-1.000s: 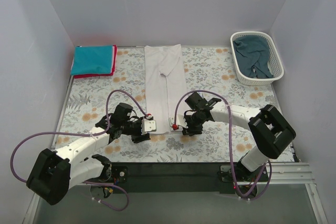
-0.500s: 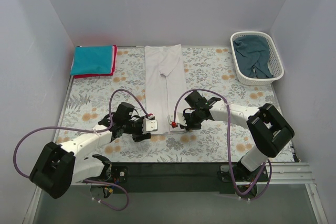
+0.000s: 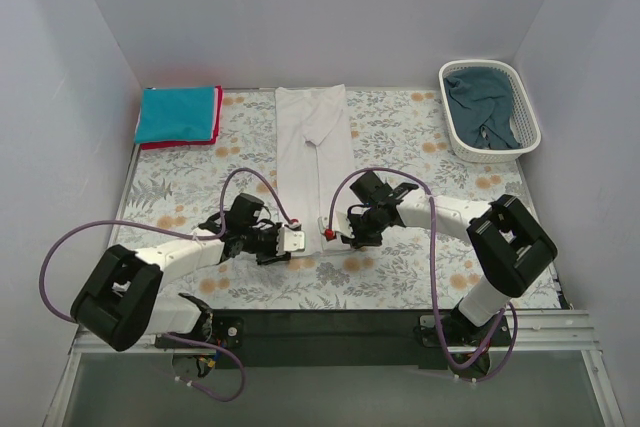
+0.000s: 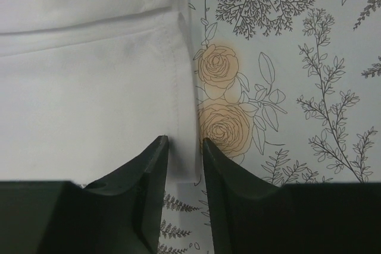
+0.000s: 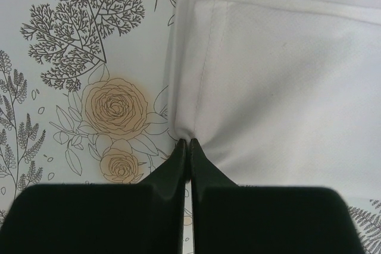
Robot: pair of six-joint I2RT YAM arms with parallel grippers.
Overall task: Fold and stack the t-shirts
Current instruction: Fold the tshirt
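Observation:
The white t-shirt [image 3: 312,147], folded into a long narrow strip, lies down the middle of the table. My left gripper [image 3: 291,240] is at its near left corner. In the left wrist view the jaws [image 4: 184,141] stand a little apart, straddling the hem corner of the white cloth [image 4: 89,87]. My right gripper [image 3: 329,234] is at the near right corner. In the right wrist view it [image 5: 186,141] is shut on the puckered edge of the shirt [image 5: 286,87]. A folded teal t-shirt [image 3: 178,113] lies on a red one [image 3: 215,127] at the back left. A dark blue-teal t-shirt [image 3: 482,107] lies in the basket.
The white slatted basket [image 3: 521,99] stands at the back right. A floral tablecloth [image 3: 420,137] covers the table. White walls close in the left, back and right sides. Purple cables loop over both arms.
My left gripper has moved right, up to the shirt's near left corner. My right gripper has shifted slightly left at the near right corner. The shirt has not visibly moved.

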